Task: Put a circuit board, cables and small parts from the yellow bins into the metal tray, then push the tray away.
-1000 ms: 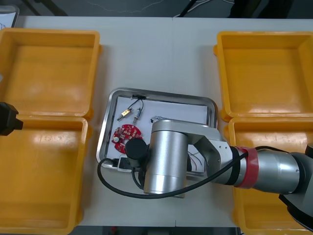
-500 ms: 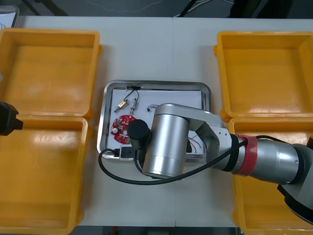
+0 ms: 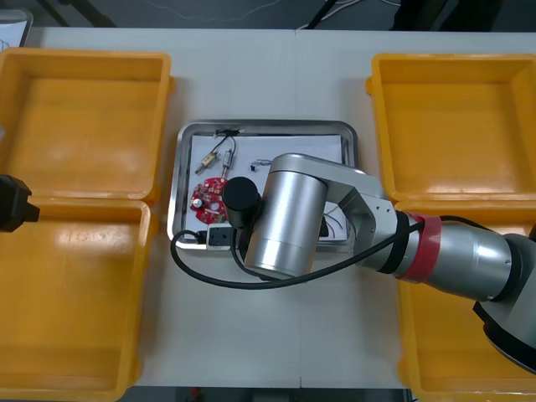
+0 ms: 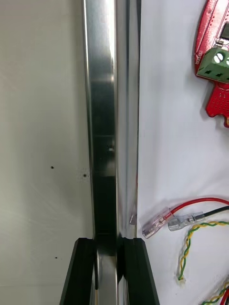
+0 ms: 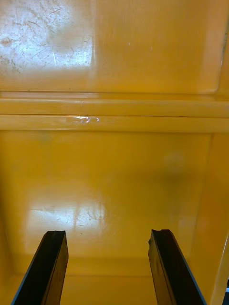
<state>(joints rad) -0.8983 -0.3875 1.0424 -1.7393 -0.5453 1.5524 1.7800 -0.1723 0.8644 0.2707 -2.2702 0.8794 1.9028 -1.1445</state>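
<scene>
Table [image 3: 268,75] centre, between yellow bins [image 3: 84,54]: right gripper [image 4: 109,242] pinches the metal tray's [image 3: 177,193] near rim at one spot, so pushing may yaw the tray into a bin or slip off the thin lip, jolting circuit board [image 3: 208,209] and cables [image 4: 200,220]; left gripper [image 5: 109,238] parked, spread, over the near-left one.

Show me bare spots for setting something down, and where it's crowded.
Bare table beyond the metal tray, between the far yellow bins, and nearer, between the near bins. Crowded: the tray, holding circuit board, cables, right gripper clamping its rim. The left gripper hangs open over a left bin.
</scene>
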